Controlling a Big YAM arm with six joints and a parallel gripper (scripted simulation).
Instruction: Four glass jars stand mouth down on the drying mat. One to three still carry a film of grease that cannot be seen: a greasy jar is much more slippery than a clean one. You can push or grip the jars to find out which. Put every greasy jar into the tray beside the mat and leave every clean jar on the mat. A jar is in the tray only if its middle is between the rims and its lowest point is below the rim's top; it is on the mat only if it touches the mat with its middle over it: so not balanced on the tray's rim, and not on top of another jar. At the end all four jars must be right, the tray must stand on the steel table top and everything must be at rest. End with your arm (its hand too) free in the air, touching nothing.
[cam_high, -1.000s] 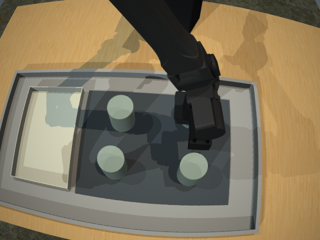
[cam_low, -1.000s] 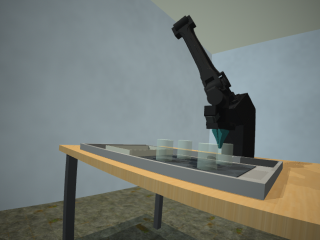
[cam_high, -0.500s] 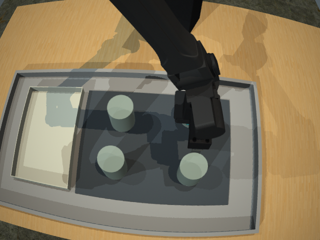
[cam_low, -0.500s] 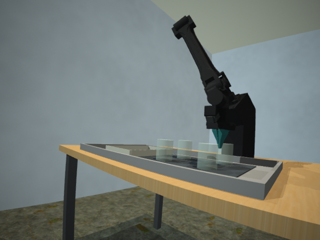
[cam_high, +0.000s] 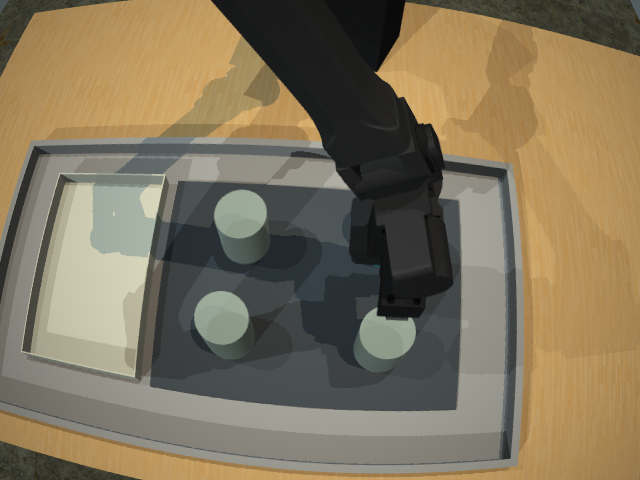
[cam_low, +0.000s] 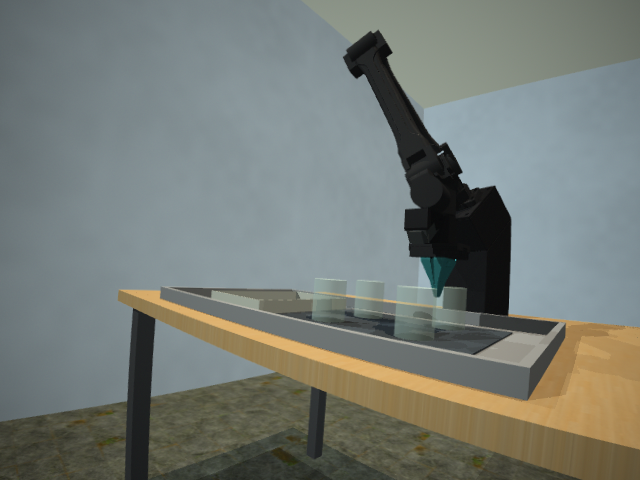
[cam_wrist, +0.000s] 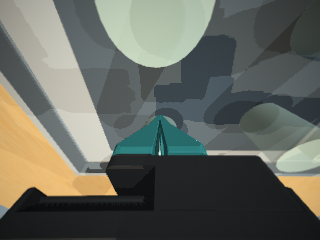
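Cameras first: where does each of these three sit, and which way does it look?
Top: overhead, looking down on the dark drying mat; the black arm crosses it.
Exterior: beside the wooden table, low, looking sideways; the whole arm shows.
Wrist: on the arm, looking past the shut teal gripper.
Top and wrist share the pale glass jar ahead of the gripper.

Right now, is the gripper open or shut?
Shut, holding nothing. In the wrist view the gripper's teal fingers meet at a point, with only a hairline slit between them, above the dark mat.
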